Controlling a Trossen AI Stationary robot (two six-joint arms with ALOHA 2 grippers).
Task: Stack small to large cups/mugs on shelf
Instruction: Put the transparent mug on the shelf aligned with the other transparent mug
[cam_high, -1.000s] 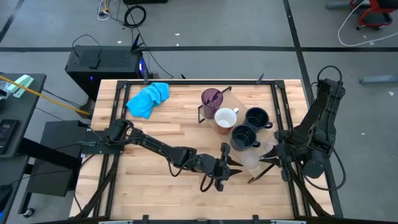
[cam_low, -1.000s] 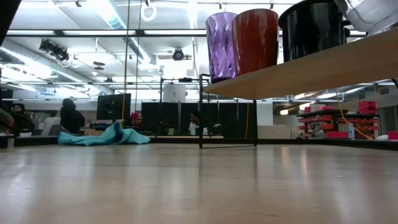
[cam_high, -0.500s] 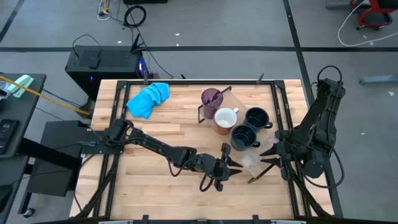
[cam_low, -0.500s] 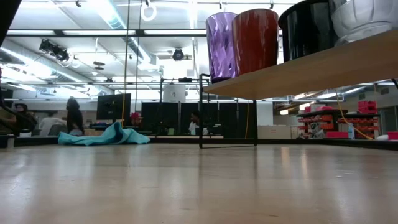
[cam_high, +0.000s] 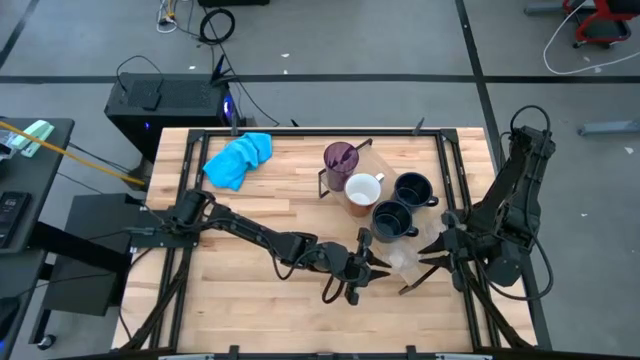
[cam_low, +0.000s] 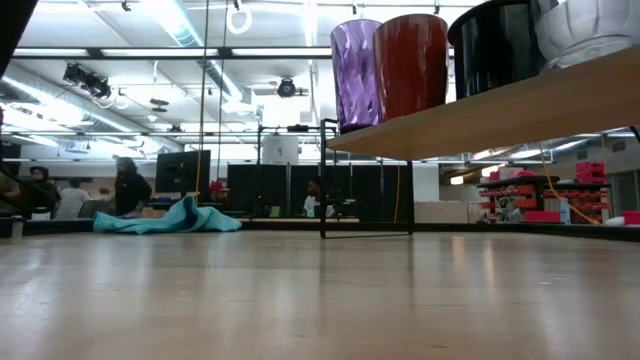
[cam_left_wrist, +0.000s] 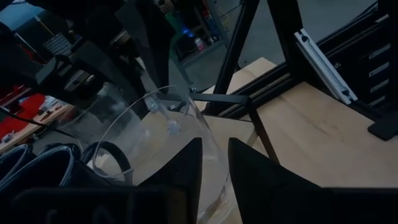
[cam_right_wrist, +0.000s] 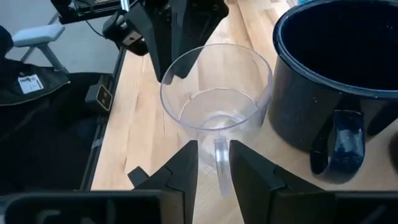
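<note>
Glass (cam_right_wrist: 214, 102) is standing at the shelf's (cam_high: 433, 215) five o'clock end, just beside a navy mug (cam_right_wrist: 339, 68). Right tool (cam_right_wrist: 211, 163) is part open around its handle; left tool (cam_left_wrist: 212, 162) is pinching the opposite rim from nine o'clock.

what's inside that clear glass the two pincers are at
The clear glass looks empty: through its wall only the light wooden board beneath shows. The right pincer is around its handle and the left pincer straddles its rim. The wall looks clear; nothing is visible inside.
</note>
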